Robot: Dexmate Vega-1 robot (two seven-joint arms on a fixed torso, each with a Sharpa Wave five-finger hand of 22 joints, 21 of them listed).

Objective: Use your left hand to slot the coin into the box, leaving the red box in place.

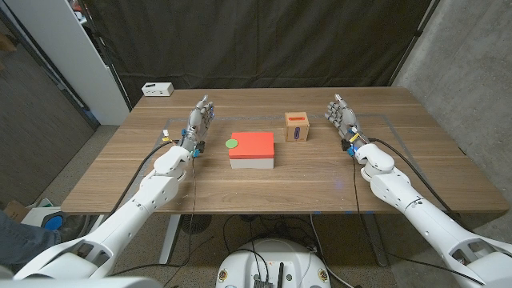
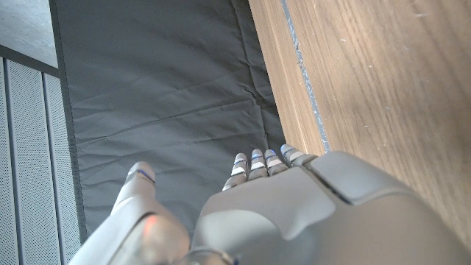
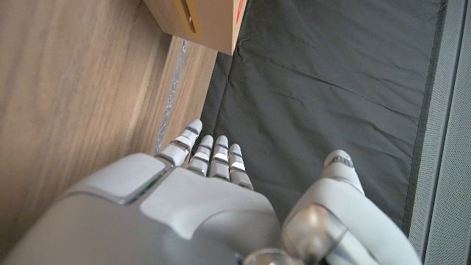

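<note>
A flat rectangular box with a red top and white sides lies near the middle of the wooden bench. On its red top, at the corner toward the robot's left and the far side, sits a small round green coin. Beyond and to the right of the red box, apart from it, stands a small brown cardboard box with a red patch on its top face and a dark slot on the face toward the robot; its lower corner also appears in the right wrist view, beside a pale line of tape on the bench.

The left hand hovers edge-down above the bench just left of the red box, near but not touching it, palm upright, fingers stretched out and reaching toward the far side of the bench; it holds nothing. In the left wrist view the same hand shows its grey palm, fingers straight and side by side with the thumb set apart, against a dark curtain.

The right hand hovers likewise to the right of the cardboard box, clear of it, fingers extended and apart from the thumb, empty. The right wrist view shows it from the palm side in the same pose.

A small white device sits at the far left corner of the bench.
</note>
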